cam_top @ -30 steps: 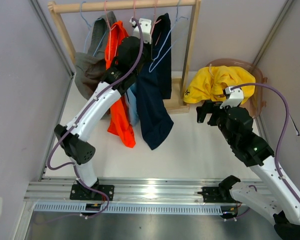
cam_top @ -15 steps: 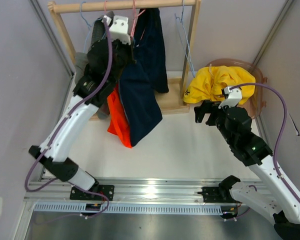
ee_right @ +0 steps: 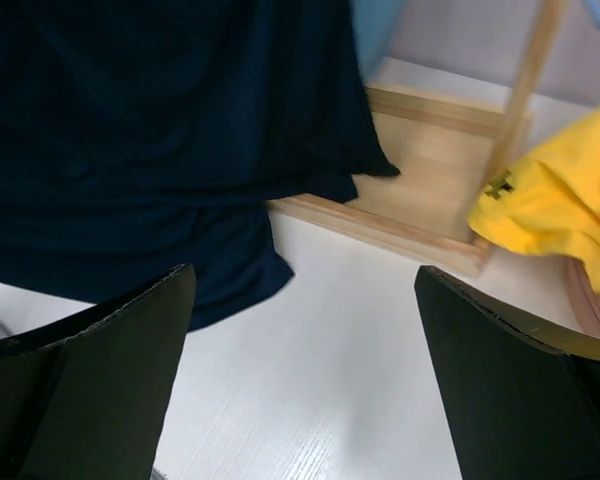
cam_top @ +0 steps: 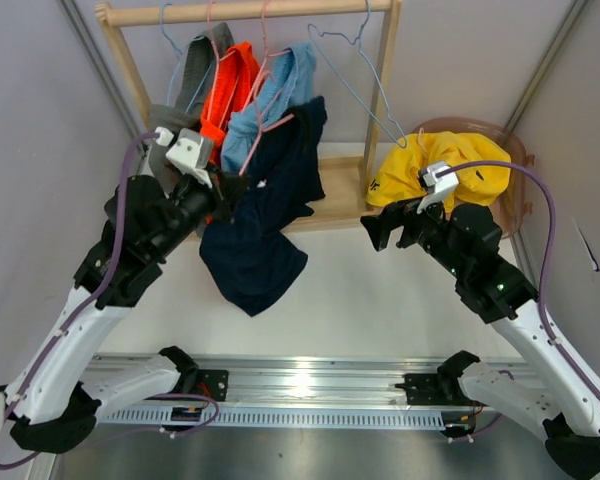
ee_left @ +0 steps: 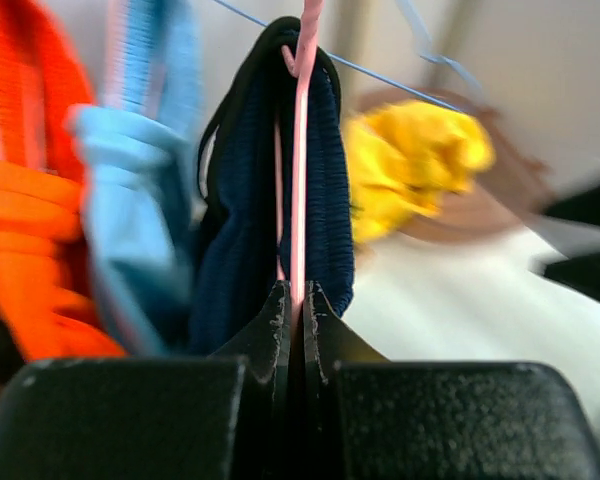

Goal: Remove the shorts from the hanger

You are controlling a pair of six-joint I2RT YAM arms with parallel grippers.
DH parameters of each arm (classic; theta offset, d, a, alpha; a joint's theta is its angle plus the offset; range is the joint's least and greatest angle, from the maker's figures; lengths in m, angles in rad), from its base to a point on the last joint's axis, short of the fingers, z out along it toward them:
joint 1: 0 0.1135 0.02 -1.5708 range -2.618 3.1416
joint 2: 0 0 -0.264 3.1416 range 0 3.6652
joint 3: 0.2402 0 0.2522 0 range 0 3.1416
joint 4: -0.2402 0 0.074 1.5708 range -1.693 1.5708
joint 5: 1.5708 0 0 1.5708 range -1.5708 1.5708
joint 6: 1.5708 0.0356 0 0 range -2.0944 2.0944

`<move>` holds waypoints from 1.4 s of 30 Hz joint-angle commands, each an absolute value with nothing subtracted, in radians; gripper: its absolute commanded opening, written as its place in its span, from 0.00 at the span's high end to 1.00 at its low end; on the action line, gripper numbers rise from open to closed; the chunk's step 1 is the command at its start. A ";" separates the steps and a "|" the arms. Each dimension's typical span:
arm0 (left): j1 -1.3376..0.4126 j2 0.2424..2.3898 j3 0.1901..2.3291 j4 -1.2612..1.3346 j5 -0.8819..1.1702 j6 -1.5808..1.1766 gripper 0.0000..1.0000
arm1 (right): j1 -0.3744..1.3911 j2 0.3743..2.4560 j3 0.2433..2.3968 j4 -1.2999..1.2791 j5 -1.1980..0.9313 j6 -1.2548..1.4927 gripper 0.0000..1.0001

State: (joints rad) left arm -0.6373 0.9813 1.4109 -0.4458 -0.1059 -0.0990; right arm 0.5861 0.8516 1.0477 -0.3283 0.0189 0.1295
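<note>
My left gripper (cam_top: 234, 186) is shut on a pink wire hanger (cam_top: 261, 132) that carries the dark navy shorts (cam_top: 258, 232), held in front of the rack. In the left wrist view the fingertips (ee_left: 278, 312) pinch the pink hanger wire (ee_left: 300, 180), with the navy shorts (ee_left: 330, 210) draped over it. The grey shorts (cam_top: 183, 110), orange shorts (cam_top: 230, 82) and light blue shorts (cam_top: 272, 100) hang on the rack. The yellow shorts (cam_top: 442, 165) lie in a brown basket (cam_top: 518, 205). My right gripper (cam_top: 384, 230) is open and empty (ee_right: 305, 350), just right of the navy shorts (ee_right: 160, 120).
The wooden rack has a top rail (cam_top: 250, 12), a right post (cam_top: 383, 95) and a base board (ee_right: 420, 215). An empty blue wire hanger (cam_top: 360, 75) hangs at the rail's right end. Grey walls close in both sides. A metal rail (cam_top: 300, 385) runs along the near edge.
My left arm has drawn back from the rail toward the near left, bringing the pink hanger and navy shorts. My right gripper has shifted left toward the shorts.
</note>
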 commanded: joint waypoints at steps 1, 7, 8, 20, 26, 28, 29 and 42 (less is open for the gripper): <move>-0.646 0.911 1.379 -0.409 0.197 -0.179 1.00 | 0.588 0.871 1.081 -0.203 -0.156 0.048 0.00; -0.647 0.861 1.381 -0.474 0.459 -0.224 1.00 | 0.588 0.933 1.089 -0.140 -0.219 0.021 0.00; -0.647 0.845 1.385 -0.486 0.468 -0.219 1.00 | 0.588 0.934 1.089 -0.134 -0.218 0.018 0.01; -0.647 0.799 1.496 -0.670 0.427 -0.155 1.00 | 0.563 0.916 1.080 -0.118 -0.169 0.003 0.00; -0.647 0.799 1.588 -0.724 0.469 -0.159 1.00 | 0.540 0.916 1.042 -0.077 -0.199 0.003 0.00; -0.647 0.798 1.595 -0.724 0.492 -0.172 1.00 | 0.534 0.922 1.034 -0.046 -0.234 0.009 0.00; -0.647 0.796 1.601 -0.723 0.498 -0.176 1.00 | 0.532 0.923 1.029 -0.032 -0.250 0.014 0.00; -0.647 0.788 1.597 -0.767 0.394 -0.158 1.00 | 0.525 0.891 0.917 0.158 -0.245 0.107 1.00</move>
State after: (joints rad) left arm -0.6430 0.7975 1.5478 -0.8310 0.4389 -0.1661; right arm 0.5343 0.9360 0.9306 0.0872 -0.3412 0.0799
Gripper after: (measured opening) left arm 0.050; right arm 0.069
